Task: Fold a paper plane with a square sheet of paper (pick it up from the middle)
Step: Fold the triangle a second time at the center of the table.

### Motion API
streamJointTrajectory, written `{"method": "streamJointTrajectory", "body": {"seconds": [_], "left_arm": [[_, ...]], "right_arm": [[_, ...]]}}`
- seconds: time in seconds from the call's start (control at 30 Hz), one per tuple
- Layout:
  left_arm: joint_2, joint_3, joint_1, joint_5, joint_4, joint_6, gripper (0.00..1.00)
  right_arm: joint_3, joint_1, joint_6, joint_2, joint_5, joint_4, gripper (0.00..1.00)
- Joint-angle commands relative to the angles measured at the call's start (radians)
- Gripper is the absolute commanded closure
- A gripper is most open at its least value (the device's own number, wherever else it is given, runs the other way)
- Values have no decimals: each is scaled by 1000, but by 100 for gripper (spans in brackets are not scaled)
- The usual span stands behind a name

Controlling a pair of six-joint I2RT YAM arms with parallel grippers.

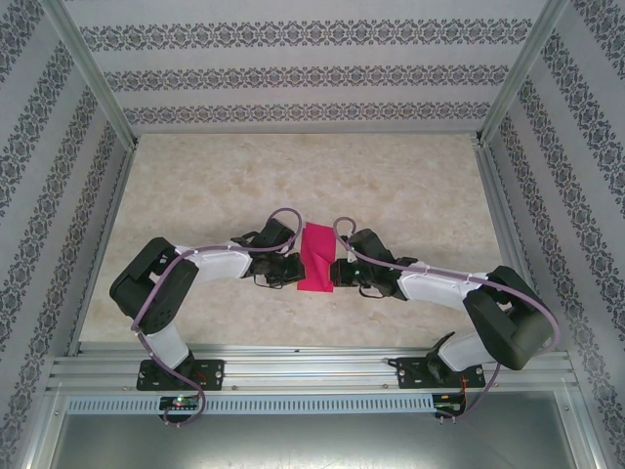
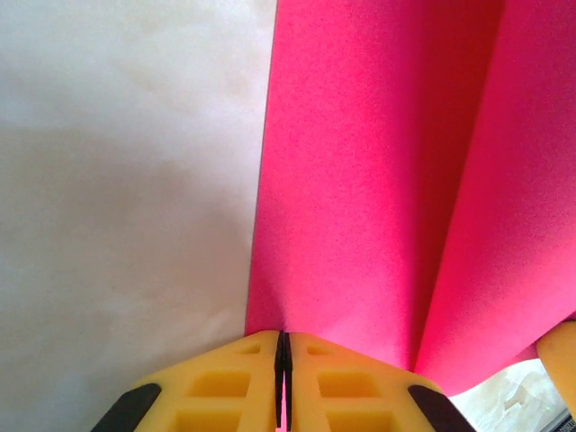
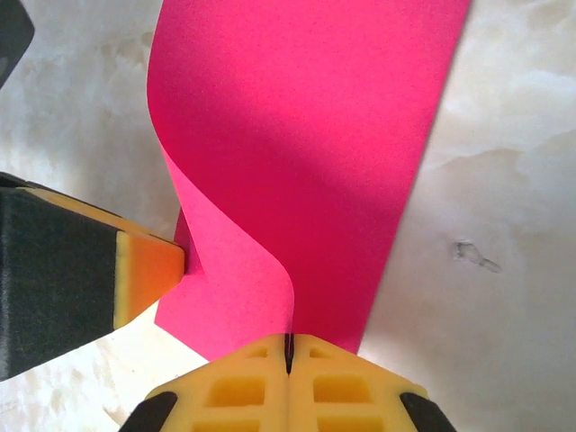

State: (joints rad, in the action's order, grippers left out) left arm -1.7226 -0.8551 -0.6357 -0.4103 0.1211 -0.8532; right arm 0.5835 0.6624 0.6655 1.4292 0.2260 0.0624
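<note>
At the left edge of the square sheet of paper point(image 2: 360, 180), my left gripper point(image 2: 281, 340) is nearly closed; my right gripper point(image 3: 289, 342) is clamped on the right edge. The sheet sits bowed between them, mid-table. Judgement: partly lifted and loosely curled, no sharp crease yet; all plane folds remain.

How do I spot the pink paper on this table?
Look at the middle of the marbled table. The pink paper is there, curved, between the left hand and the right hand. It is the single bright pink thing.
</note>
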Motion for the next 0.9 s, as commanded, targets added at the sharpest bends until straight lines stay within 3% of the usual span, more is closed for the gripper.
{"method": "streamJointTrajectory", "body": {"seconds": [0.0,0.43,0.87], "left_arm": [[-22,-27,-13,17,43,15,87],[-45,-41,-15,32,72,36,89],[-54,-62,-15,82,131,65,90]], "right_arm": [[49,-18,-45,8,10,-58,100],[162,-41,-133,120,51,-143,100],[276,-52,-227,203,8,-268,100]]}}
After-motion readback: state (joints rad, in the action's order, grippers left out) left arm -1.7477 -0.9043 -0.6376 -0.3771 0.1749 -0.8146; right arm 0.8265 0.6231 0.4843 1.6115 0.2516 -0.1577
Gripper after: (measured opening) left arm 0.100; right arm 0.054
